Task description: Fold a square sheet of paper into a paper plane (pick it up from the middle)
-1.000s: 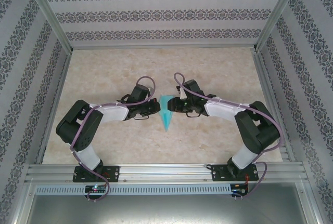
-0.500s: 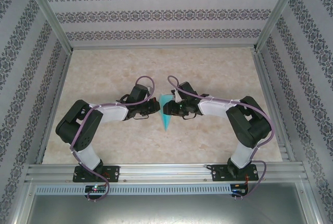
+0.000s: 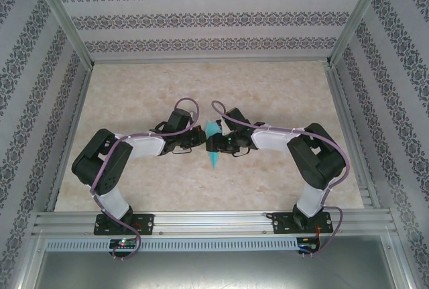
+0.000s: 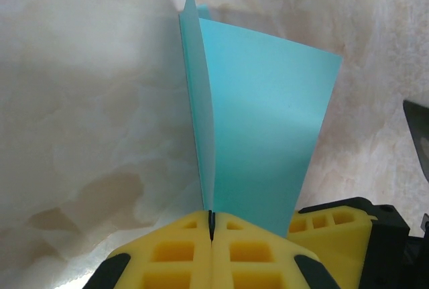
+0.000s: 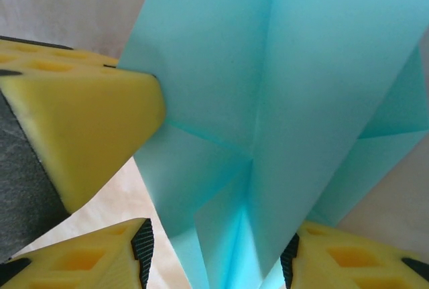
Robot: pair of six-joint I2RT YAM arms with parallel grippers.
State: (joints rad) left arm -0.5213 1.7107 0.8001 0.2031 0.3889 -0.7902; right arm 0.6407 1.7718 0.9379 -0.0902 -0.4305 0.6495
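The paper plane [image 3: 214, 158] hangs between the two arms over the middle of the table [image 3: 201, 94], its narrow point toward the near edge in the top view. Its layered teal wings and centre crease are plain at the right wrist. The left gripper [image 4: 210, 225] is clamped tight on one edge of the fold, so the paper stands edge-on from its yellow tips. The right gripper [image 5: 221, 262] is parted, its pads [image 5: 362, 259] straddling the folded body with a gap showing on one side, so it grips nothing. The step looks like taking over the body at the crease. To do it well, the right jaws should close squarely across all layers beside the crease without catching a wing, and the left should let go only once that pinch is firm
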